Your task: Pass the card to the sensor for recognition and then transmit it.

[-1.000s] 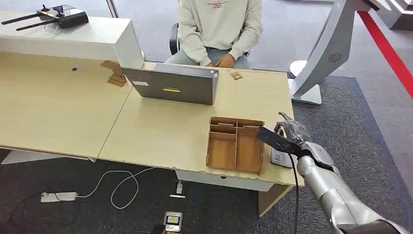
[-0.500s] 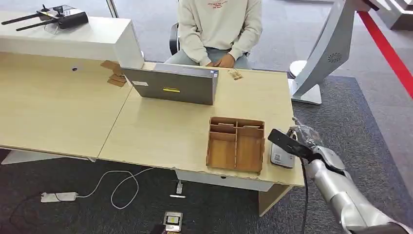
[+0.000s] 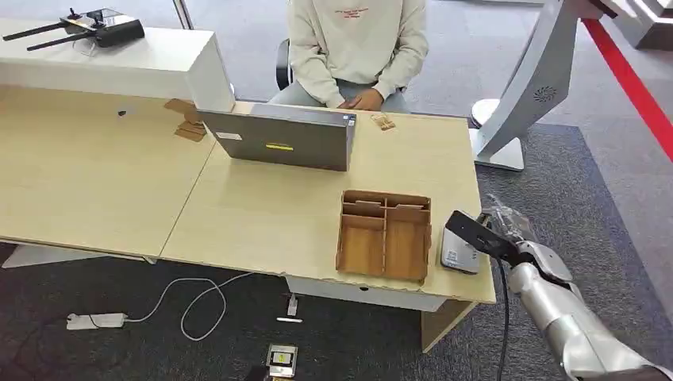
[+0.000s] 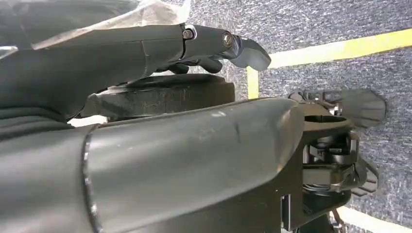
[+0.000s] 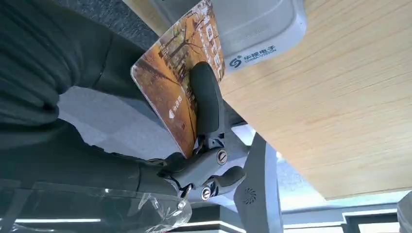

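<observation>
My right hand (image 3: 510, 232) hangs just past the desk's right edge, beside the grey-white card sensor (image 3: 458, 255) that lies flat by the front right corner. In the right wrist view a dark finger (image 5: 206, 102) presses across an orange picture card (image 5: 170, 92), holding it against the hand. The card's far end overlaps the sensor's (image 5: 252, 29) edge with its printed face turned to the camera. My left hand (image 4: 145, 53) hangs low over grey carpet, fingers stretched out with nothing in them.
A wooden compartment tray (image 3: 385, 235) sits right beside the sensor. A laptop (image 3: 278, 140) stands farther back, and a person (image 3: 357, 48) sits behind the desk. A small card (image 3: 383, 121) lies near them. A white stand (image 3: 520, 95) rises off the desk's right side.
My right hand has drawn rightward and back toward me with the card, from over the sensor to just off the desk's right edge.
</observation>
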`<state>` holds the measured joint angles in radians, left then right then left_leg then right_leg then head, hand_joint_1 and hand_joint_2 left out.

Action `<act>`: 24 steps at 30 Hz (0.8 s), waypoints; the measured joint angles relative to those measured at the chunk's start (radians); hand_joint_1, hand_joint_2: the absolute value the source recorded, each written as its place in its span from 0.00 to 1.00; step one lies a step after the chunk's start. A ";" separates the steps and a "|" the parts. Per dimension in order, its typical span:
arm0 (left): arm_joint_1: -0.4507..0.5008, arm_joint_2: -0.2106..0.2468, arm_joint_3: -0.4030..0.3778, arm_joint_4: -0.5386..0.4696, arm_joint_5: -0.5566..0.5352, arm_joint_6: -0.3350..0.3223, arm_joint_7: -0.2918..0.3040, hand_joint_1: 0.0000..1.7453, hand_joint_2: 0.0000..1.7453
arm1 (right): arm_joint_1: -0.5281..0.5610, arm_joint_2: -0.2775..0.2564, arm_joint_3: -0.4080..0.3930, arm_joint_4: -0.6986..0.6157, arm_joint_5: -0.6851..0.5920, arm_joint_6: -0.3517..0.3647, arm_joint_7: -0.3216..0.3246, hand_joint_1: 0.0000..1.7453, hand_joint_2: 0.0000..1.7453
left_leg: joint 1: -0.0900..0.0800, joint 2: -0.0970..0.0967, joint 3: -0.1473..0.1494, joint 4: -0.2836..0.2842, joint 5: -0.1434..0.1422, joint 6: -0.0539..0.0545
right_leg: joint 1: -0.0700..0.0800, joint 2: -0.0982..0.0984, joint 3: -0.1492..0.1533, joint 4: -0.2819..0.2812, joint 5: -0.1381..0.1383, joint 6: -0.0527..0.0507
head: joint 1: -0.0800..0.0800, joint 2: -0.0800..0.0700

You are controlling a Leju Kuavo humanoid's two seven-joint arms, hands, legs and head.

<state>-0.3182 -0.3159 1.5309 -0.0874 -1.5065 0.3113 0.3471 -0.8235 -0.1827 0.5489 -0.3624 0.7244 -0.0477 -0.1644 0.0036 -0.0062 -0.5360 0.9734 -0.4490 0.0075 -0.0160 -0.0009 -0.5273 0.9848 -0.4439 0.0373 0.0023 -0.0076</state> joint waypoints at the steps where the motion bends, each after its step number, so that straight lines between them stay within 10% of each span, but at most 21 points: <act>1: 0.000 0.000 0.000 0.000 -0.002 -0.001 0.000 0.00 0.00 | 0.001 0.000 -0.001 0.000 0.000 0.000 0.000 1.00 1.00 | 0.000 0.000 0.000 0.000 0.000 0.000 | 0.000 0.000 0.000 0.000 0.000 0.000 | 0.000 0.000; 24: 0.003 0.009 0.000 -0.003 -0.030 -0.024 -0.068 0.00 0.00 | -0.091 0.095 -0.108 -0.050 -0.309 -0.062 -0.177 1.00 1.00 | 0.000 0.000 -0.001 0.000 0.000 0.000 | 0.000 0.000 0.000 0.001 0.000 0.000 | 0.000 0.000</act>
<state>-0.3150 -0.3071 1.5309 -0.0900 -1.5362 0.2876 0.2792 -0.9141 -0.0873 0.4414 -0.4124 0.4151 -0.1099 -0.3410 0.0035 -0.0064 -0.5372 0.9733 -0.4485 0.0078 -0.0160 -0.0007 -0.5276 0.9858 -0.4436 0.0374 0.0023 -0.0076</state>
